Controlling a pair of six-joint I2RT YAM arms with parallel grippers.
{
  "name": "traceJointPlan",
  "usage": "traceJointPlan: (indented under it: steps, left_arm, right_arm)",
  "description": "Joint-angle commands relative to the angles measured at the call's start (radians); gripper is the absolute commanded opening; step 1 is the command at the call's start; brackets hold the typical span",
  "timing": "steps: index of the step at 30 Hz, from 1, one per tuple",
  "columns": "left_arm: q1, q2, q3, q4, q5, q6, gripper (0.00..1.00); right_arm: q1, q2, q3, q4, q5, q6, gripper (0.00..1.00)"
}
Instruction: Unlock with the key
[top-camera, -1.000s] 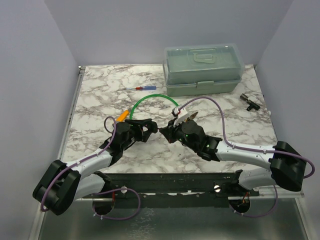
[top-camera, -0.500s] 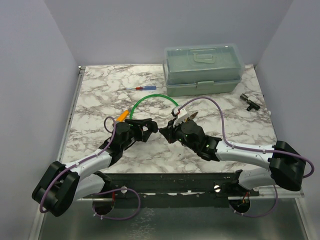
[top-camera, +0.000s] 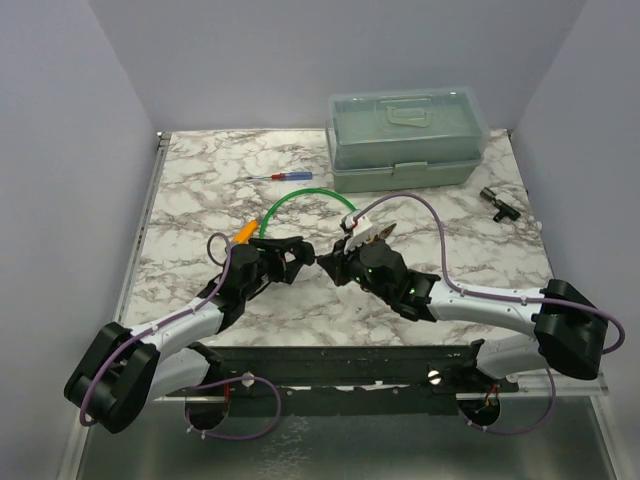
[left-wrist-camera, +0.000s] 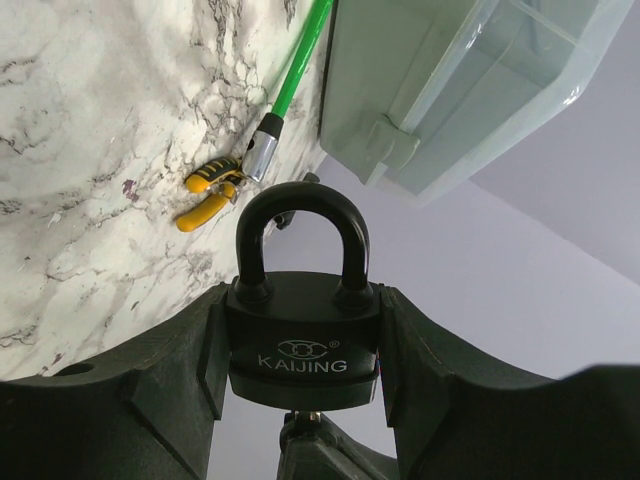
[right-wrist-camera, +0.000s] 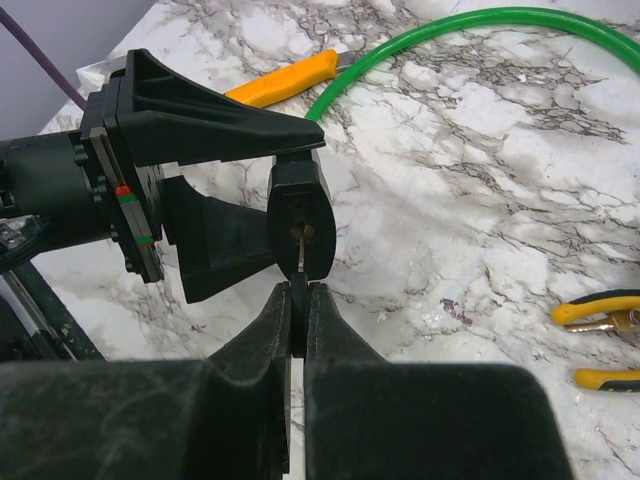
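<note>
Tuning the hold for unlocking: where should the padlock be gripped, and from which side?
Grip the padlock body across its two narrow edges, coming at its flat face, as the left gripper does. The shackle sticks out clear of the grip, and the keyhole end is bare, facing the right gripper that pinches the key.

Illumination: bright, even, supplied from overhead. Shadows: soft, cast on the marble table. Glare: mild sheen is noted on the padlock. Focus: wrist-view foregrounds are rendered slightly soft.

Overhead view from near edge, wrist views close, opposed, sharing padlock
</note>
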Motion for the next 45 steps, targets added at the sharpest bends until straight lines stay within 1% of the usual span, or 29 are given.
traceJointPlan:
  steps: [1, 9, 12, 22, 26, 33, 38, 41, 45]
  left_arm:
    - [-0.003, -0.019, 0.040, 0.085, 0.055, -0.011, 0.00]
    - [-0.003, -0.019, 0.051, 0.085, 0.077, 0.003, 0.00]
    - [-0.003, -0.010, 0.060, 0.084, 0.097, 0.009, 0.00]
    - [-0.003, 0.024, 0.082, 0.058, 0.144, 0.019, 0.00]
    - [-0.003, 0.021, 0.082, 0.053, 0.140, 0.018, 0.00]
    - [-0.003, 0.011, 0.077, 0.042, 0.128, 0.018, 0.00]
    - [-0.003, 0.007, 0.076, 0.041, 0.123, 0.025, 0.00]
    - [-0.003, 0.007, 0.081, 0.040, 0.124, 0.027, 0.00]
    - [-0.003, 0.010, 0.089, 0.039, 0.135, 0.037, 0.00]
  right_arm:
    - [0.006, 0.046, 0.043, 0.039, 0.033, -0.006, 0.00]
    - [0.006, 0.085, 0.065, 0.050, 0.026, -0.026, 0.00]
    - [0.006, 0.090, 0.065, 0.066, -0.042, -0.110, 0.00]
    - [0.006, 0.121, 0.098, 0.018, -0.143, -0.218, 0.00]
    - [0.006, 0.137, 0.110, 0.002, -0.101, -0.196, 0.00]
    - [0.006, 0.130, 0.092, 0.021, -0.093, -0.146, 0.00]
    - [0.006, 0.113, 0.077, 0.014, -0.034, -0.073, 0.00]
    - [0.006, 0.105, 0.065, 0.023, -0.028, -0.036, 0.00]
    - [0.006, 0.116, 0.065, 0.029, -0.030, -0.033, 0.00]
